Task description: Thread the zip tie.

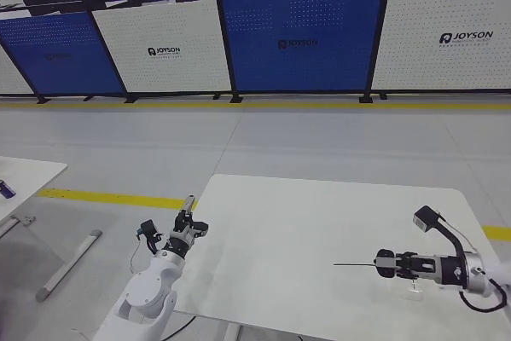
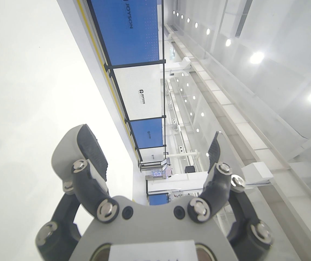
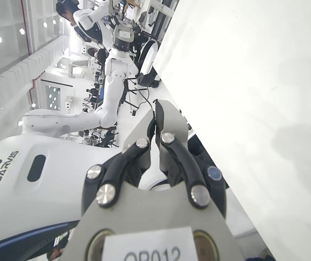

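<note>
1. grey floor with a yellow stripe surrounds, in the top view, a white rounded-corner table (image 1: 323,213); blue and white perforated panels (image 1: 298,43) behind it carry small dark logos. a thin, straight, dark plastic zip tie (image 1: 355,264) stretches level over the table's right part, one end clenched in the right gripper (image 1: 381,264), the free end pointing at the table's middle. the left gripper (image 1: 188,205) sits at the table's left edge, well apart from the tie. a small dark blue can (image 1: 2,187) stands on a second white table (image 1: 25,170); its contents cannot be told.
2. left wrist view: the left gripper (image 2: 151,137) is spread wide, nothing between its ribbed black rubber pads (image 2: 93,150); a white label (image 2: 152,251) with dark print sits on its grey metal body.
3. right wrist view: the right gripper (image 3: 155,109) has its black pads (image 3: 158,118) pressed together beside the smooth white table (image 3: 253,82); a white printed label (image 3: 147,245) marks its body.
</note>
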